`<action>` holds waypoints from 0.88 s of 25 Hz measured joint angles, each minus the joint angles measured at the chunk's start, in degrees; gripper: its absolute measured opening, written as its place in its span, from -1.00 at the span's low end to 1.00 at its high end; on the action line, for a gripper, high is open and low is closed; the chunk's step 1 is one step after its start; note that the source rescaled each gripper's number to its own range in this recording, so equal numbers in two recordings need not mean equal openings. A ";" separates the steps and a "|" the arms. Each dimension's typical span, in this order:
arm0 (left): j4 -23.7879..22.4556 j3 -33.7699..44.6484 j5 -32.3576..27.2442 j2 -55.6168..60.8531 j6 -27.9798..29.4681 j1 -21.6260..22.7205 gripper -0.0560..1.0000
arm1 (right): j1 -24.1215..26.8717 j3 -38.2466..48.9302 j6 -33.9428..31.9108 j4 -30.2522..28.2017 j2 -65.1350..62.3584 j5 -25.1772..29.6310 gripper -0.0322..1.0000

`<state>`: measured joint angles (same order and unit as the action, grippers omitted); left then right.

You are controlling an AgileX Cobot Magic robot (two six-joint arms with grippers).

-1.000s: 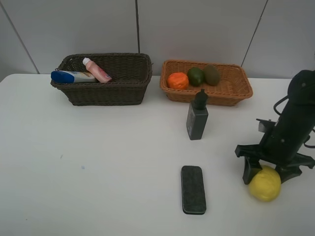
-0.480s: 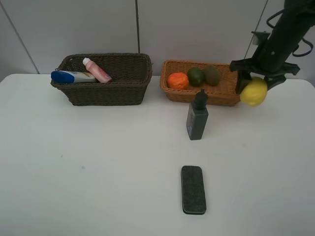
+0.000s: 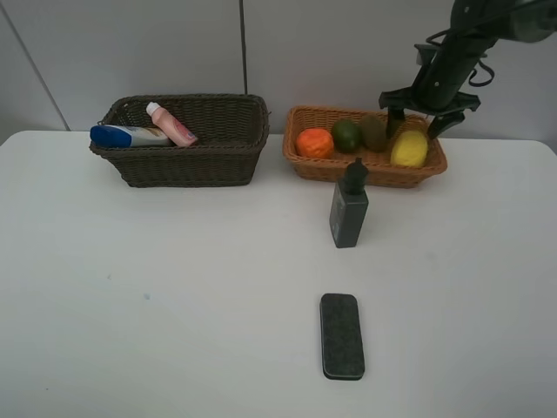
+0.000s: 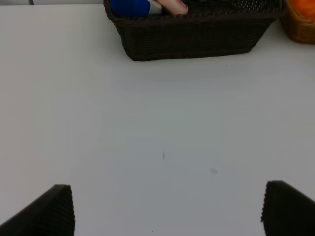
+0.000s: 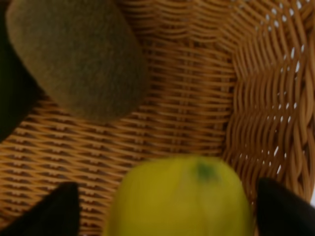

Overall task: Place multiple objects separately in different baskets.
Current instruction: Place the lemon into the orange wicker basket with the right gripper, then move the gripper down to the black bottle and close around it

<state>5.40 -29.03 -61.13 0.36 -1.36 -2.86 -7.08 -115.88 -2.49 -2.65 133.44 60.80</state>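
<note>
The yellow lemon [image 3: 409,148] lies at the right end of the light orange-tan basket [image 3: 374,172], beside the brown kiwi [image 3: 374,132], green avocado [image 3: 346,135] and orange [image 3: 314,142]. My right gripper [image 3: 419,127] hovers just above the lemon, open, its fingers [image 5: 285,209] standing off either side of the lemon [image 5: 179,196]. The kiwi [image 5: 78,59] rests on the basket's weave [image 5: 275,98]. In the dark brown basket [image 3: 183,161] lie the white blue-capped bottle [image 3: 126,136] and the pink bottle [image 3: 171,124]. My left gripper [image 4: 167,211] is open over bare table.
A dark grey bottle [image 3: 349,207] stands upright on the white table [image 3: 174,287] just in front of the light basket. A dark flat eraser block [image 3: 342,335] lies near the table's front edge. The dark basket's wall [image 4: 192,37] shows in the left wrist view.
My right gripper carried the lemon from the table's right front up and back to the light basket, then opened; the lemon now rests inside. The left arm has not moved.
</note>
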 joint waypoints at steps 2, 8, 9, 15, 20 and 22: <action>0.00 0.00 0.00 0.00 0.00 0.00 0.99 | 0.00 -0.28 0.00 -0.40 0.03 0.43 0.84; 0.00 0.00 0.00 0.00 0.00 0.00 0.99 | 0.00 -0.43 -0.05 -0.12 -1.66 5.07 0.95; 0.00 0.00 0.00 0.00 0.00 0.00 0.99 | 0.00 -0.43 -0.17 0.56 -2.38 6.66 0.95; 0.00 0.00 0.00 0.00 0.00 0.00 0.99 | -0.11 2.41 -1.61 3.69 -10.62 8.54 0.95; 0.00 0.00 0.00 0.00 0.00 0.00 0.99 | -1.21 15.09 -4.50 3.90 -21.50 8.78 0.95; 0.00 0.00 0.00 0.00 0.00 0.00 0.99 | -2.48 20.88 -5.76 3.78 -26.69 8.89 0.95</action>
<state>5.40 -29.03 -61.13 0.36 -1.36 -2.86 -9.56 -95.00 -8.25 1.13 106.75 69.69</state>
